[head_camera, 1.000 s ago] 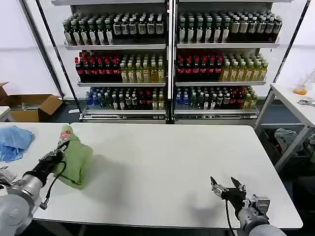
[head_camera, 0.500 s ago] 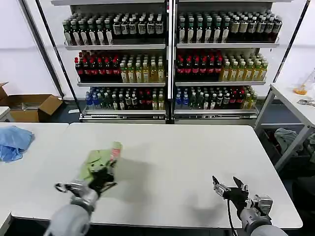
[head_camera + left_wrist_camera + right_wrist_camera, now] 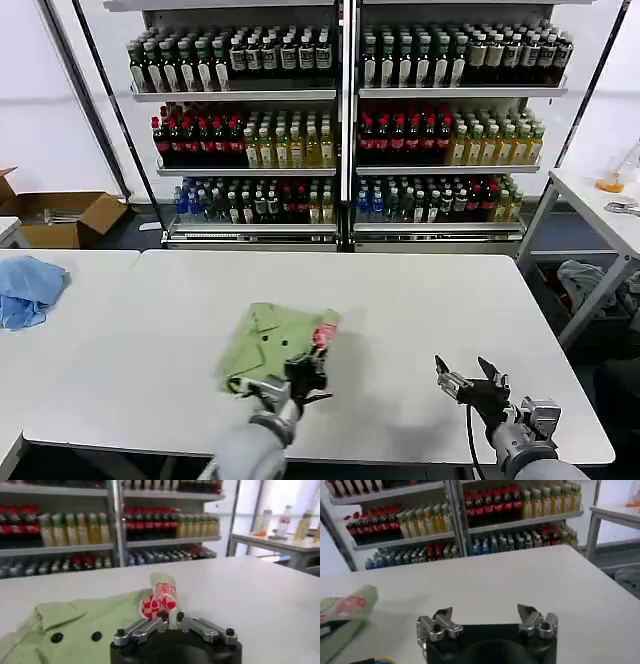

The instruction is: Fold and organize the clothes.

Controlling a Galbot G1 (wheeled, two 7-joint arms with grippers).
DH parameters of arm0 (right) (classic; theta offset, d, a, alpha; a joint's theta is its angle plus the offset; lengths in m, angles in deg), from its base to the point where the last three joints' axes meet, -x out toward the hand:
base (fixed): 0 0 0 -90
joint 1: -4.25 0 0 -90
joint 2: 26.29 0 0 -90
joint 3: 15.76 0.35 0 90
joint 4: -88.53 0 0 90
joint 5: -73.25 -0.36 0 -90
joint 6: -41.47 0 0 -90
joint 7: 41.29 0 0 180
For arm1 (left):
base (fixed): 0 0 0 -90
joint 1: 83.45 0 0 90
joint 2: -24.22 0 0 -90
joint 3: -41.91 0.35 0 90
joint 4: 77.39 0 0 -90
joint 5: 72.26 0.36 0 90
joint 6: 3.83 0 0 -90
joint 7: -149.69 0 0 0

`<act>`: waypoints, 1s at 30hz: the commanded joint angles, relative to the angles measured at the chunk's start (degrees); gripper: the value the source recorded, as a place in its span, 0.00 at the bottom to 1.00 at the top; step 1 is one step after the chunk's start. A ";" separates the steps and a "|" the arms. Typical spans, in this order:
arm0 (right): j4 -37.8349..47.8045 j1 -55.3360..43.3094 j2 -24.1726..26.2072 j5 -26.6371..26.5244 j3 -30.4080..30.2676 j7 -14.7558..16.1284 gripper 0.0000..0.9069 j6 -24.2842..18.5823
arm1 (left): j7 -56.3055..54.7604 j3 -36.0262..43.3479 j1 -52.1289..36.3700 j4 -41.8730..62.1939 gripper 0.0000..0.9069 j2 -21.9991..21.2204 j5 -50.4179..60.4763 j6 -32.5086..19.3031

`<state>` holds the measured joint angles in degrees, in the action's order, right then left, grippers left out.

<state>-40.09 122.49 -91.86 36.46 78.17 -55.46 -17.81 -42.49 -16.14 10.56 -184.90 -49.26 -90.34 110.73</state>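
The shirt [image 3: 272, 344], light green and folded into a rough square, is held up over the white counter [image 3: 400, 300], with its collar [image 3: 59, 615] and two dark buttons facing up. The left tool [image 3: 308, 372] sits at the shirt's near edge, pinched tight on the corner that carries the red-and-white patch [image 3: 159, 600]. The right tool [image 3: 470, 381] hovers over bare counter well apart from the shirt, on the side away from the blue cloth [image 3: 28, 290], its fingers spread wide

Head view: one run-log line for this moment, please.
left gripper: shut on green shirt, table centre | right gripper: open, idle near front edge | light blue cloth: far left
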 commanded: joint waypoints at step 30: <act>8.53 -8.53 -0.85 10.48 -7.65 1.17 1.00 -12.83 | -1.74 -8.99 -1.84 0.17 1.00 0.73 4.53 -24.46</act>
<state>-36.23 119.39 -91.57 47.82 75.20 -53.22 -28.98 -43.84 -13.10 0.73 -176.28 -56.89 -86.59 90.67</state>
